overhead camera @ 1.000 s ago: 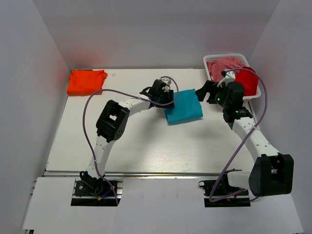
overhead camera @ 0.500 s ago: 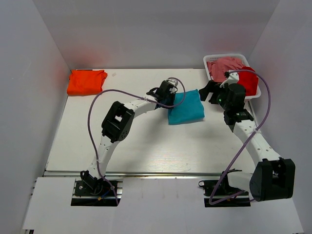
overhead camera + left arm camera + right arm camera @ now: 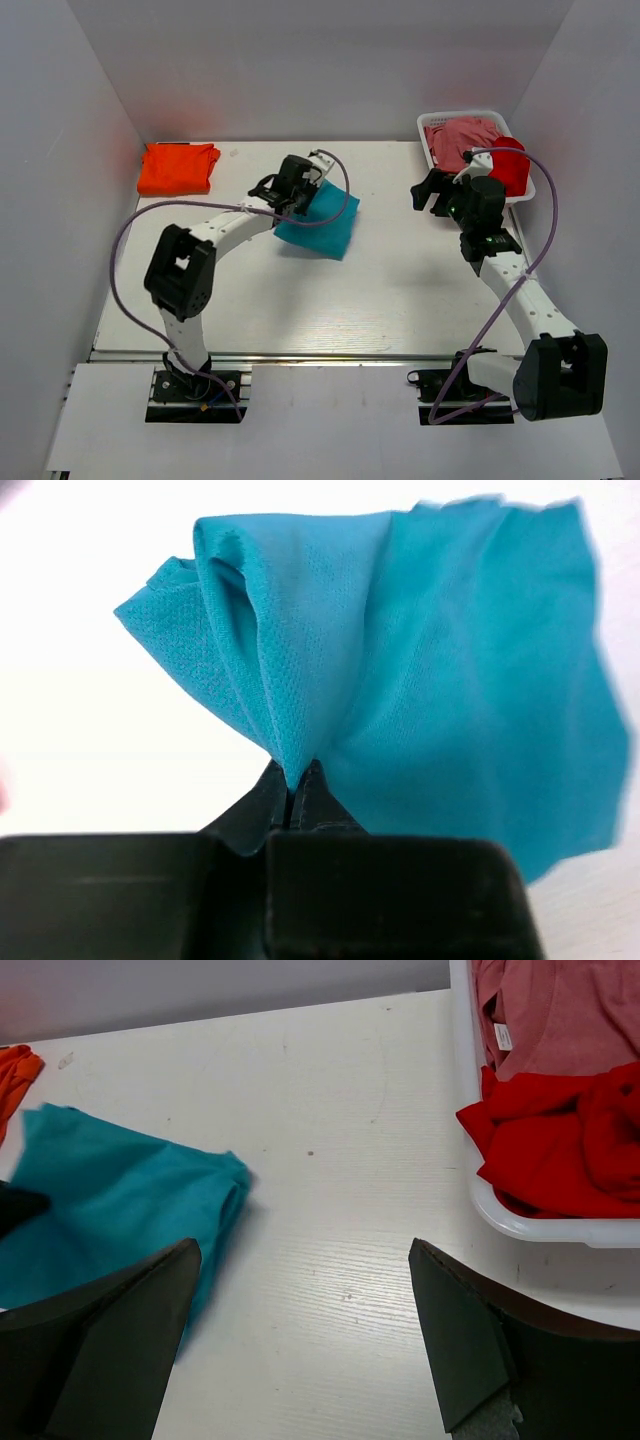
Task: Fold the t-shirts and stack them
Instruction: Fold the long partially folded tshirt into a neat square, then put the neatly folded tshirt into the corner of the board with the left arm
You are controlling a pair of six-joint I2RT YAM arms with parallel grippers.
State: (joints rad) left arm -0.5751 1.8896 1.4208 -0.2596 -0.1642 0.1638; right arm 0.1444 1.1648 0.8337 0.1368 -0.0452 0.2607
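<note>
Left gripper [image 3: 295, 795] is clamped tight on a thin bunched pinch of the teal t-shirt [image 3: 450, 680] edge. The rest of the folded cloth fans out past the fingertips and hangs above mid-table, well apart from the folded orange t-shirt [image 3: 178, 167] in the far-left corner. Right gripper [image 3: 300, 1330] is spread wide and holds nothing, hovering over the table [image 3: 340, 1090] between the teal shirt and the white tray [image 3: 480, 1200] of red t-shirt [image 3: 560, 1150] and pink t-shirt [image 3: 560, 1010].

Risks:
- The pinch looks small and may not catch every layer — the fold could fall open in transit.
- Cloth may slip free.
- A one-point hold lets it swing and land skewed on the orange.
</note>
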